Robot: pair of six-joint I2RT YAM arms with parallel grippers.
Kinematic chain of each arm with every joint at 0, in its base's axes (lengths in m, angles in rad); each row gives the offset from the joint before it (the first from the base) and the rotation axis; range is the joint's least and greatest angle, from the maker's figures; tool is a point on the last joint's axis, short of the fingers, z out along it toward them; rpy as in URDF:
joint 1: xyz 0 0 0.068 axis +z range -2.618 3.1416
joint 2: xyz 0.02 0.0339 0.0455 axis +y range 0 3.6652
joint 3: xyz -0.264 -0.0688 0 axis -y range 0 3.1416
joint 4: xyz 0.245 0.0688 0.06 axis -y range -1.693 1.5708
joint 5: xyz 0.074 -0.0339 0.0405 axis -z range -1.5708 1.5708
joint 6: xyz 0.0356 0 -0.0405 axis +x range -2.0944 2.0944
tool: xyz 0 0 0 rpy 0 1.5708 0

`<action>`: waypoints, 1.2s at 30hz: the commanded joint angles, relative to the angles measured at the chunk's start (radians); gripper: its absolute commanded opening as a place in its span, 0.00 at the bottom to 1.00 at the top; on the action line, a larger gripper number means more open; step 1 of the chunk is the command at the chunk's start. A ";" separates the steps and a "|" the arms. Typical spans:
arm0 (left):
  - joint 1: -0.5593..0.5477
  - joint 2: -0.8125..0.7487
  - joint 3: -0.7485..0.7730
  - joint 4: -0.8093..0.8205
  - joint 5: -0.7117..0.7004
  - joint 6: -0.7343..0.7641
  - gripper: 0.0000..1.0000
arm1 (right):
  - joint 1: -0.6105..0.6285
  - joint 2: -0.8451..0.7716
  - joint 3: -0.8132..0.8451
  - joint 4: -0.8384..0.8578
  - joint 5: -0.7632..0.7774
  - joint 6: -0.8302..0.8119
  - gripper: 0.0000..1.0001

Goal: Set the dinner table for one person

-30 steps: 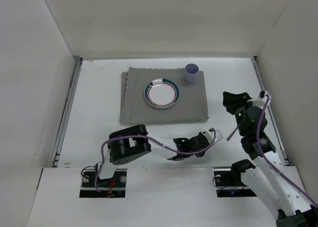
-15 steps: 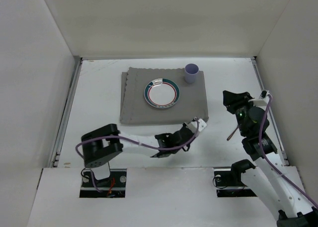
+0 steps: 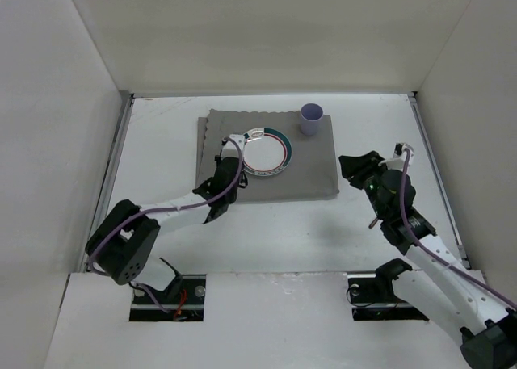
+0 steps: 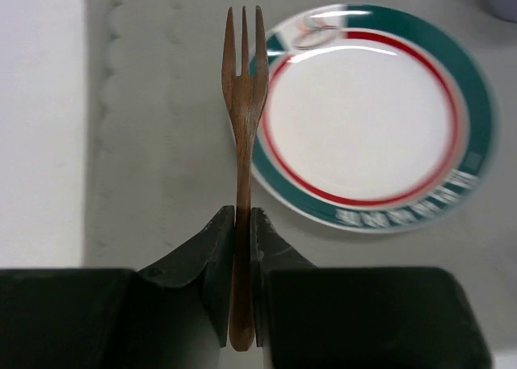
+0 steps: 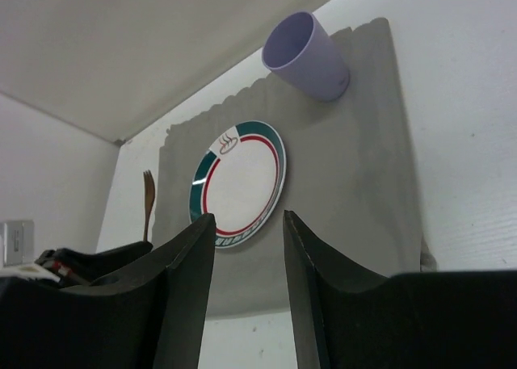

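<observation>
Since earlier frame, left arm has swung from near right-centre of worktop (image 3: 283, 232) out over grey mat (image 4: 161, 143); right end effector (image 5: 249, 220) has edged left. Worktop lies beneath both. Left end effector (image 4: 242, 220) clamped on wooden fork (image 4: 242, 102), tines at left rim of plate (image 4: 363, 119). Right fingers apart, empty; purple cup (image 5: 307, 54) beyond.

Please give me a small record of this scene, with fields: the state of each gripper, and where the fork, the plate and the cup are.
left gripper: shut on the wooden fork
fork position: over the grey cloth mat, just left of the plate, tines pointing to the far side; contact with the mat cannot be told
plate: empty, green and red rim, lying on the mat
purple cup: upright, at the mat's far right corner
right gripper: open, empty, over the dinner table right of the mat
</observation>
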 commanded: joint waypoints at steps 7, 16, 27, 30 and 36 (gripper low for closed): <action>0.166 0.171 0.064 0.012 0.057 -0.026 0.04 | 0.014 -0.083 -0.017 0.089 0.043 -0.068 0.48; 0.195 0.266 0.107 0.033 0.064 -0.025 0.04 | 0.039 -0.039 -0.006 0.094 0.027 -0.077 0.49; 0.213 0.314 0.118 0.019 0.019 -0.033 0.12 | 0.042 -0.034 -0.006 0.100 0.027 -0.082 0.50; 0.206 0.312 0.115 0.027 0.021 -0.028 0.15 | 0.042 -0.026 -0.003 0.095 0.029 -0.080 0.50; 0.171 0.225 0.087 0.041 0.011 -0.026 0.33 | 0.042 -0.019 0.003 0.092 0.037 -0.082 0.51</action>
